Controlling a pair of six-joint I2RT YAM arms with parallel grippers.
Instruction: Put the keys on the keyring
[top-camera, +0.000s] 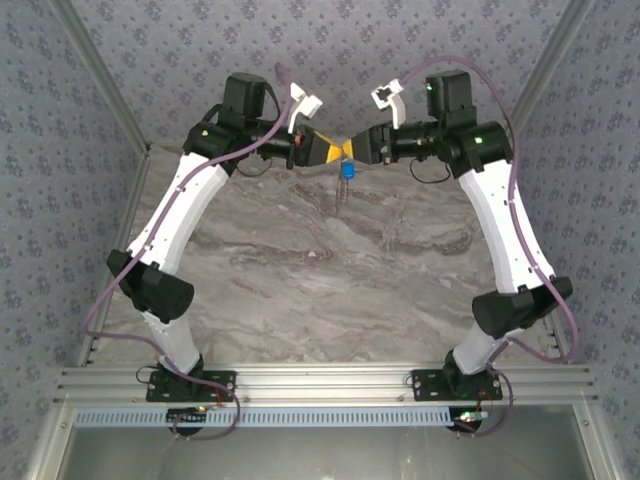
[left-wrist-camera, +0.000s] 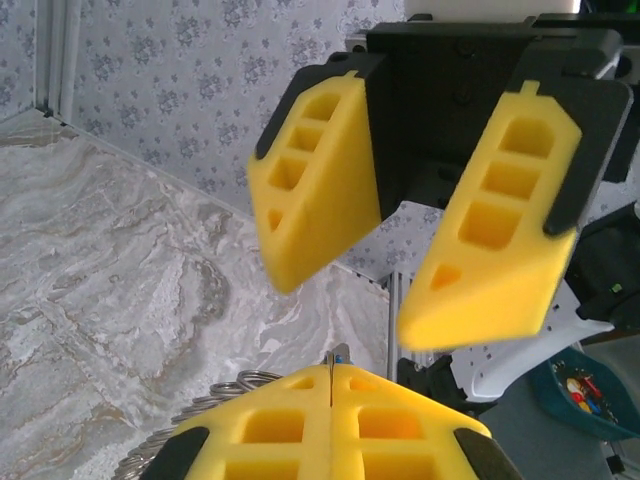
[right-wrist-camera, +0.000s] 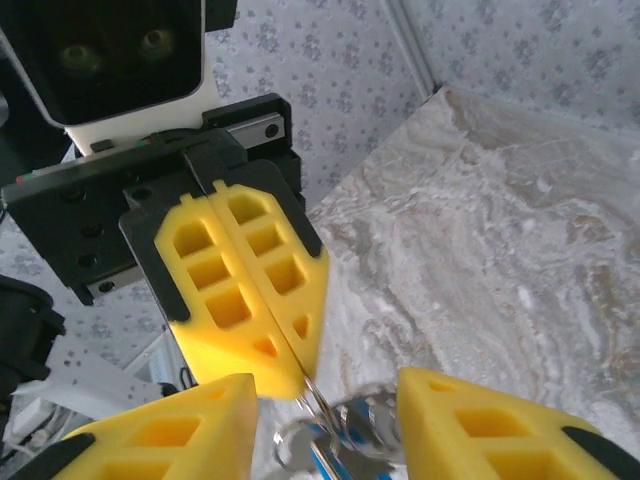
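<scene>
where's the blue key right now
Top view: the key hangs at far centre, just below and between the left gripper and right gripper.

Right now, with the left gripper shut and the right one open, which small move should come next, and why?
Probably close the right gripper on the blue-headed key. It hangs loose from the keyring pinched in the shut left gripper, and it sits between the right gripper's open fingers.
</scene>
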